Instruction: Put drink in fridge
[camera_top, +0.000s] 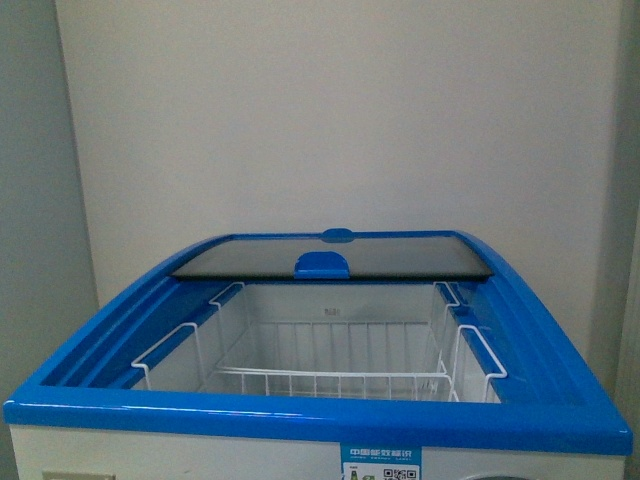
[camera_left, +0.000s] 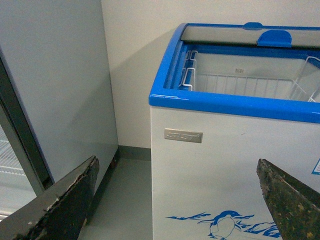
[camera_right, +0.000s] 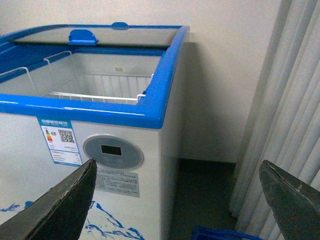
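The fridge (camera_top: 320, 412) is a white chest freezer with a blue rim, right in front of me. Its glass top (camera_top: 330, 258) is slid to the back, so the inside is open and shows white wire baskets (camera_top: 330, 375). The drink is not in view in any frame. My left gripper (camera_left: 177, 197) is open and empty, in front of the fridge's front wall (camera_left: 225, 170) above the penguin decal (camera_left: 222, 225). My right gripper (camera_right: 177, 200) is open and empty, by the fridge's right front corner (camera_right: 150, 150) near the round grey display (camera_right: 112, 151).
A tall grey glass-door cabinet (camera_left: 45, 100) stands left of the fridge, with a narrow strip of floor (camera_left: 125, 200) between them. Pale curtains (camera_right: 285, 115) hang right of the fridge. A blue object (camera_right: 225, 234) lies on the floor there. A wall is behind.
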